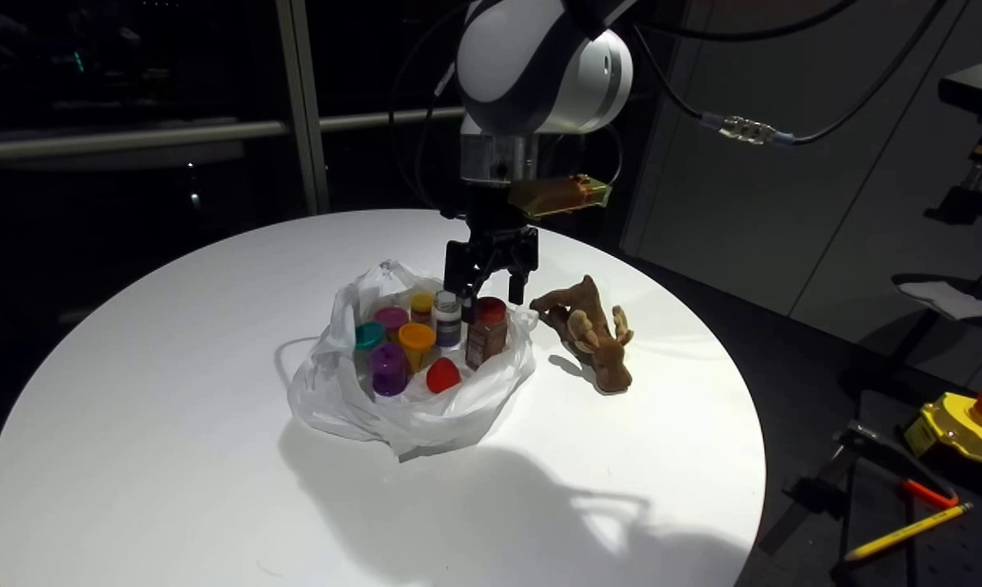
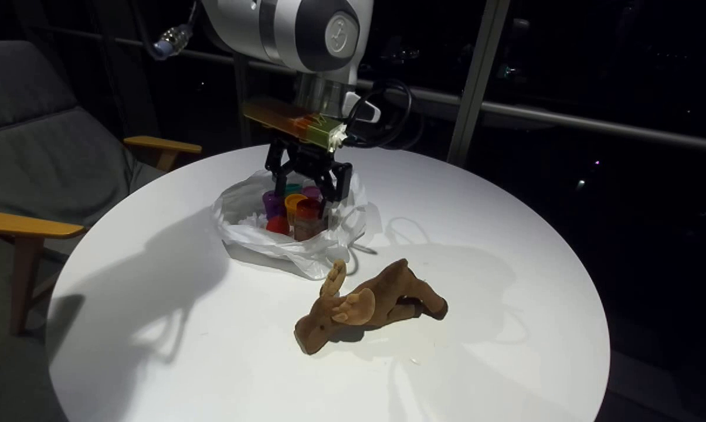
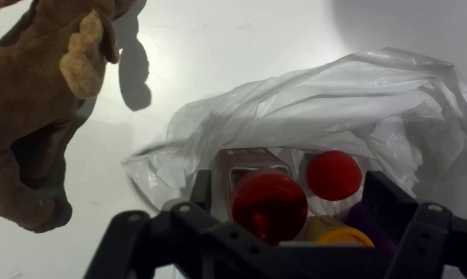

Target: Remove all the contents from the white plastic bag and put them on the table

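The white plastic bag lies wide open on the round white table. Inside stand a red-capped bottle, a white bottle, a red rounded thing, an orange-lidded jar, a purple jar, a teal-lidded jar, a pink-lidded jar and a yellow-capped one. My gripper is open and empty, pointing down at the bag. In the wrist view its fingers stand apart on either side of the red-capped bottle and the red thing.
A brown plush moose lies on the table beside the bag. It also shows in the wrist view. The bag's rim stands up around the contents. A grey chair stands beyond the table's edge.
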You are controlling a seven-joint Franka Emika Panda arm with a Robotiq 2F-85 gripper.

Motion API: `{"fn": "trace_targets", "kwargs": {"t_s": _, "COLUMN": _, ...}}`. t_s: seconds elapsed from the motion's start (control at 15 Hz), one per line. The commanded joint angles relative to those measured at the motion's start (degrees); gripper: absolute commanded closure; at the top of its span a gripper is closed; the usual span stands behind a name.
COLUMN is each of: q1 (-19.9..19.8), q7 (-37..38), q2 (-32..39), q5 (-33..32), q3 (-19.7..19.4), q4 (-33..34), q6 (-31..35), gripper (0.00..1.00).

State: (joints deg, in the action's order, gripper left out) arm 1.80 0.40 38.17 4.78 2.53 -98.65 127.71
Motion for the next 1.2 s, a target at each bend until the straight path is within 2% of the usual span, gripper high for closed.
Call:
{"fn": "trace_targets", "kwargs": {"t_s": 0.0, "q1": 1.84, "q7": 3.43, "q2": 1.73, "q5": -2.14, "q3": -1.45, "q4": 2.72, "q6": 0.62, "gripper": 0.0}}
{"fn": "trace_targets", "kwargs": {"t_s": 0.07, "q1": 2.03, "q7": 4.09, "q2": 2.0, "q5": -2.51, "q3": -1.66, "q4": 3.02, "q6": 1.02, "gripper": 0.18}}
{"fn": "trace_targets", "kwargs": {"t_s": 0.53, "q1": 3.39, "q7": 9.08, "q2": 2.03, "q5": -4.03, "q3": -3.2, "q4": 3.59, "q6": 2.29, "gripper": 0.72}}
{"fn": "trace_targets", "kwargs": {"t_s": 0.6, "q1": 3.39, "q7": 9.42, "q2": 1.71, "q5": -3.94, "q3": -3.18, "q4": 3.47, "q6": 2.03, "gripper": 0.76}}
{"fn": "trace_targets", "kwargs": {"t_s": 1.13, "q1": 2.64, "q7": 11.83, "q2": -5.12, "q5": -3.79, "q3": -4.32, "q4": 2.92, "q6": 2.71, "gripper": 0.76}}
